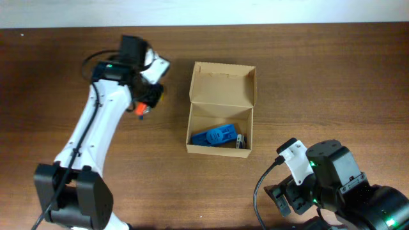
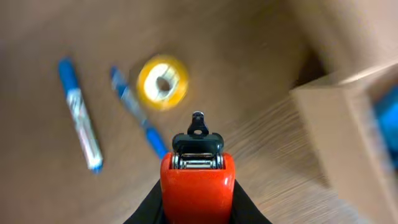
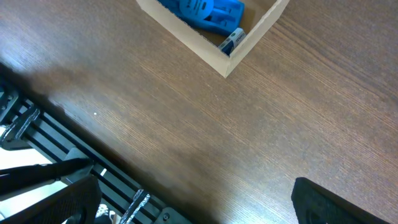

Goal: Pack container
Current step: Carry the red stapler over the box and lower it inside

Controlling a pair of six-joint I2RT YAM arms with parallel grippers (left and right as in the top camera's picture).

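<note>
Open container, just right of left claw, red tool gripped

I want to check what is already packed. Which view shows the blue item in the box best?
The overhead view: the blue item lies whole inside the box. The right wrist view cuts it off at the top edge. The left wrist view gives only a blue blur.

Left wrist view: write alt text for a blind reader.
The left tool grips a red plastic stapler-like object over the wooden table. Beyond it lie a yellow tape roll and two blue pens; the tan cardboard box stands at right.
</note>
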